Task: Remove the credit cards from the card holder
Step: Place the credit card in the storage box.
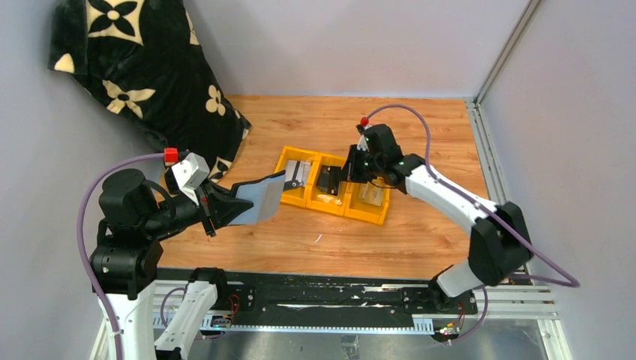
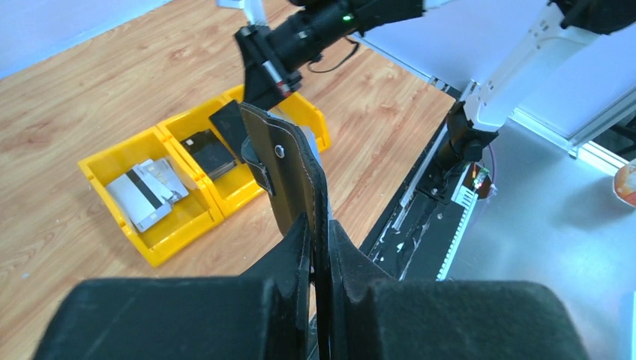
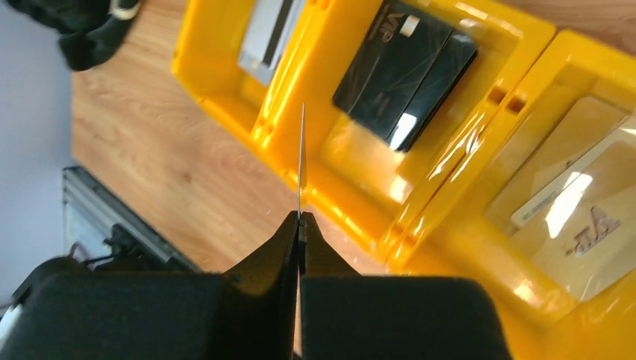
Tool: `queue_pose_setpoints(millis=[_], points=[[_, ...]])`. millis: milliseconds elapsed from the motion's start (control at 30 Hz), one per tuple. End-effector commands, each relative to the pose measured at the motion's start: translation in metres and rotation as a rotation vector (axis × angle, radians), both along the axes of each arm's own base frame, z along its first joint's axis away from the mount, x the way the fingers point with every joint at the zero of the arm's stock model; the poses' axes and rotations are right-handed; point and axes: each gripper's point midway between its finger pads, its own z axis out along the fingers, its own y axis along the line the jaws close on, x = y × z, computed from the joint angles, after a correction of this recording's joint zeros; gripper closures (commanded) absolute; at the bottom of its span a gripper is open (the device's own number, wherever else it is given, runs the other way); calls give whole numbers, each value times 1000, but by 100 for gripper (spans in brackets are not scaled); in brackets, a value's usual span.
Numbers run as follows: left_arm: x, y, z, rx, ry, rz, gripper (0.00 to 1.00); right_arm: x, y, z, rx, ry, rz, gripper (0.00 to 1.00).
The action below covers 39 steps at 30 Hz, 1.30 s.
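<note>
Plastic card point(image 2: 227, 124) looks thin, stiff, slippery, so right gripper point(image 3: 300, 219) pinches its edge; left gripper point(image 2: 319, 229) clamps the floppy card holder point(image 2: 289, 176).

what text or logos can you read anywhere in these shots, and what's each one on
"VIP": on the upper black card in the middle compartment of the yellow tray.
Tan cards: a dark logo and a line of fine print, both too blurred to read.
Silvery-grey cards, card holder: no lettering visible.
</note>
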Motion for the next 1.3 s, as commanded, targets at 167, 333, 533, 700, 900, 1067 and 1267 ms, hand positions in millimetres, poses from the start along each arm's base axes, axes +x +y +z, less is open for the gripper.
queue_pose_setpoints(millis=[167, 333, 533, 700, 900, 1067, 1267], points=[[-15, -5, 9, -14, -39, -60, 100, 61, 13, -52, -147, 60, -75, 100], [-20, -6, 10, -24, -40, -68, 100, 86, 21, -73, -161, 59, -125, 100], [-27, -8, 12, -32, -47, -86, 100, 100, 26, -77, -171, 48, -159, 100], [-31, -8, 14, -32, -61, -88, 100, 99, 18, -74, -220, 40, -201, 83], [-33, -8, 16, -33, -70, -94, 100, 96, 9, -30, -216, -73, -242, 44], [-37, -10, 22, -34, -90, -120, 100, 71, 29, 59, -31, -233, -122, 36], [-48, -14, 28, -51, -93, -178, 100, -37, 76, 174, 492, -446, 403, 28]])
